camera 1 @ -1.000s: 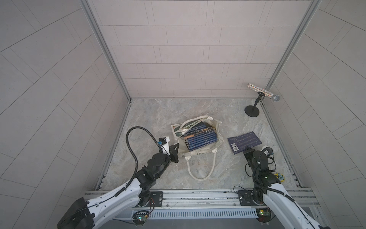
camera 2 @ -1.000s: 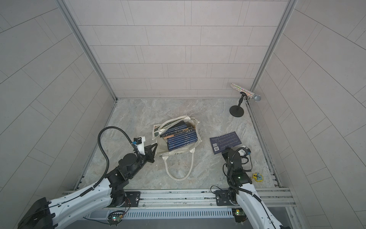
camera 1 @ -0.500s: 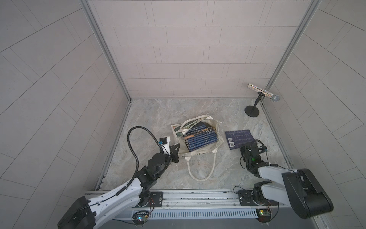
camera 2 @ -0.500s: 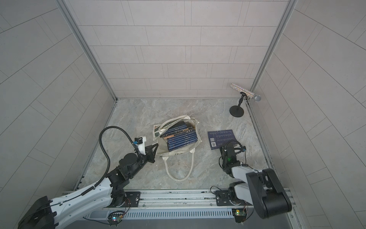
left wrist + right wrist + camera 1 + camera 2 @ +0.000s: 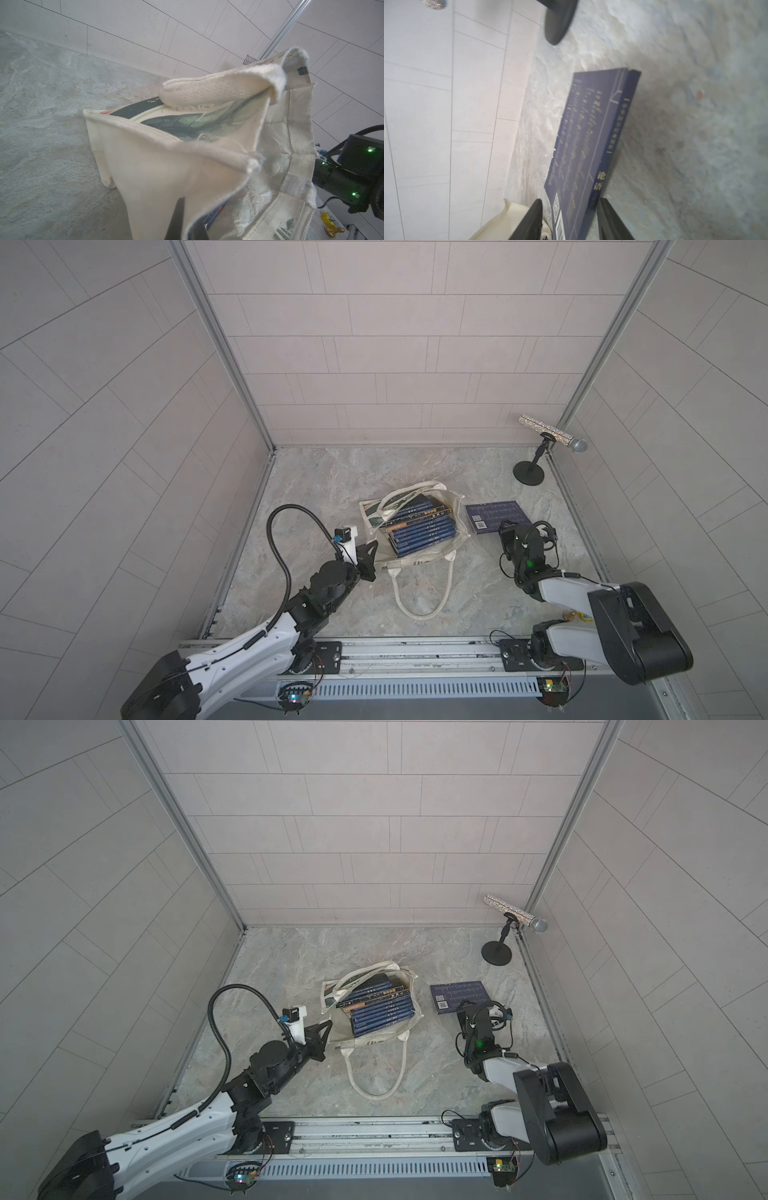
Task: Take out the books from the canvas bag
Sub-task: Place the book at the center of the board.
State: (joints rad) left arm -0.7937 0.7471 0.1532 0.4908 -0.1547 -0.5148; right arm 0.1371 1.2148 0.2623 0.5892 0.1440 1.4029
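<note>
The cream canvas bag (image 5: pixel 419 562) (image 5: pixel 374 1040) lies mid-table with its mouth folded open. A stack of navy books (image 5: pixel 422 529) (image 5: pixel 380 1009) shows inside it. My left gripper (image 5: pixel 372 556) (image 5: pixel 187 220) is shut on the canvas bag (image 5: pixel 158 166) at its near left edge, where a book's edge (image 5: pixel 212 216) shows under the cloth. One navy book (image 5: pixel 494 516) (image 5: pixel 587 135) lies flat on the table to the right of the bag. My right gripper (image 5: pixel 505 533) (image 5: pixel 570 207) stands open at that book's near corner, its fingers apart on either side.
A glittery microphone (image 5: pixel 548 435) on a black round-based stand (image 5: pixel 528 479) occupies the back right corner. The bag's rope handle (image 5: pixel 419 597) loops toward the front rail. A small yellow object (image 5: pixel 575 616) sits near the right arm's base. Walls enclose three sides.
My right gripper carried the navy book slightly back and left, then opened and let it go flat on the table. The right arm's elbow swung into view. The left gripper kept its hold.
</note>
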